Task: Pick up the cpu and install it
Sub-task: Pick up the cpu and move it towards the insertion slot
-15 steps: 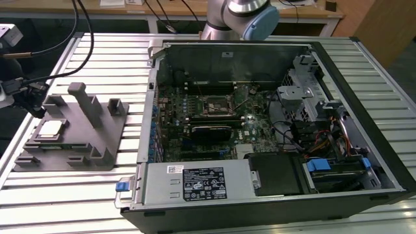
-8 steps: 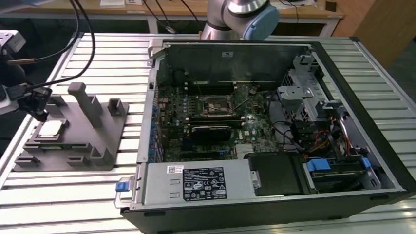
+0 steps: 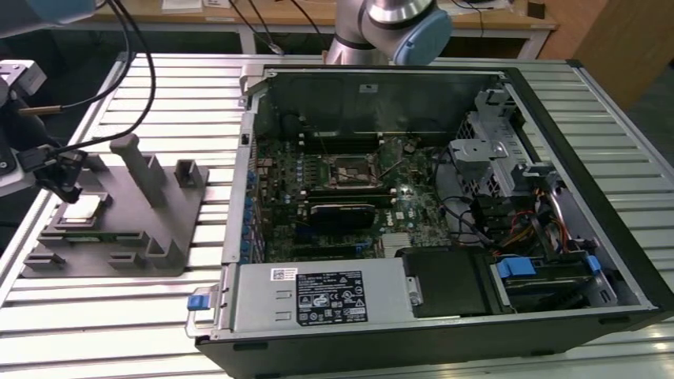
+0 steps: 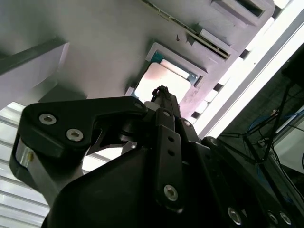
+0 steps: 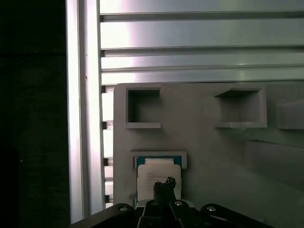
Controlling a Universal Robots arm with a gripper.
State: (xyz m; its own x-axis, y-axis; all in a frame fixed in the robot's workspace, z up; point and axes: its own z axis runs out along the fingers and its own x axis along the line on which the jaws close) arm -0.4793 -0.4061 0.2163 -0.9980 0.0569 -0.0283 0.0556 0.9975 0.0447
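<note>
A small flat square cpu (image 3: 84,208) with a pale silvery metal top lies face up in a shallow square recess of a grey plastic fixture with upright posts (image 3: 158,229). Seen from the exterior view, that fixture stands at nine o'clock on the slatted aluminium table (image 3: 169,103). The cpu sits near the fixture's nine o'clock edge, and its sides run parallel to the recess walls. Being square, it has no long axis to favour.

The black gripper (image 3: 72,192) of the single arm hangs right over the chip. In the exterior view it comes down from about eleven o'clock of the cpu. In the first wrist view the gripper (image 5: 164,184) has its dark tip over the cpu (image 5: 152,173), within the chip's outline. I judge the approach to be close to straight down. I cannot tell whether the tip touches the metal, but the gripper is closed.

The open black computer case (image 3: 589,150) lies well apart at three o'clock of the fixture. The square processor socket (image 3: 350,170) sits on its green motherboard.
</note>
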